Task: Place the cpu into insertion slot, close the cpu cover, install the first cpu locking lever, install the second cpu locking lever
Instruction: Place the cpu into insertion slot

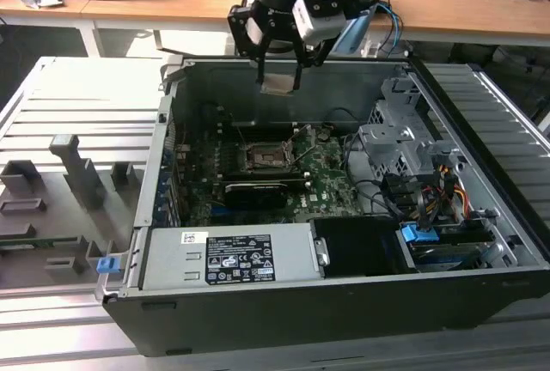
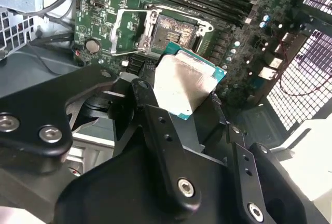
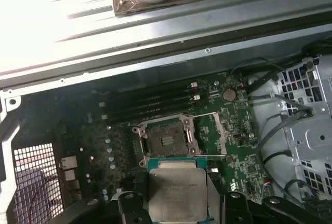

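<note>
Edges only on the cpu (image 2: 184, 86): pinched it tight in the gripper (image 1: 279, 77), hung it level above the open case (image 1: 301, 324), well apart from the insertion slot (image 3: 166, 140) down on the motherboard (image 1: 326, 178), likely kept flat to drop in square.

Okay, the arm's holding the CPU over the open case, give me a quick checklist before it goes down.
1. Grip: gripper shut on the cpu: ok.
2. insertion slot bare, contacts showing: ok.
3. cpu cover swung off the slot: ok.
4. Chip squared up over the slot: cannot tell.
5. cables lying off the slot: ok.
</note>
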Robot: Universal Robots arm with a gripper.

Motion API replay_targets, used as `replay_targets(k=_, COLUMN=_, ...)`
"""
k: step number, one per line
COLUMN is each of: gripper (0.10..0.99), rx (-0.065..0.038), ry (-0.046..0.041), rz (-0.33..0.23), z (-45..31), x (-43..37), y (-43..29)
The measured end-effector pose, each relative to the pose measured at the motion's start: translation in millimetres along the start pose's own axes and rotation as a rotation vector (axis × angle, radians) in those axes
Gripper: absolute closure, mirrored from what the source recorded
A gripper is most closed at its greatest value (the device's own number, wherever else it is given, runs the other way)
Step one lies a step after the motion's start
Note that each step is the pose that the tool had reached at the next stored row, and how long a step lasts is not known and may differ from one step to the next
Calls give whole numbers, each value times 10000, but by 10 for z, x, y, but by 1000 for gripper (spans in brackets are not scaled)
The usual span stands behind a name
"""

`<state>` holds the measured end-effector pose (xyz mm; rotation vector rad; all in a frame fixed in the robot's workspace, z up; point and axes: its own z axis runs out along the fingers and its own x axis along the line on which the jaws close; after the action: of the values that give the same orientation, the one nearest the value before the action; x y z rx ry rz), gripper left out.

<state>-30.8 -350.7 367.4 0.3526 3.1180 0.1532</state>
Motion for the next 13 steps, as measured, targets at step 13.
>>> replay_targets(k=13, gripper=545, rx=-8, ry=-94, rz=1002, z=43, x=53, y=-18)
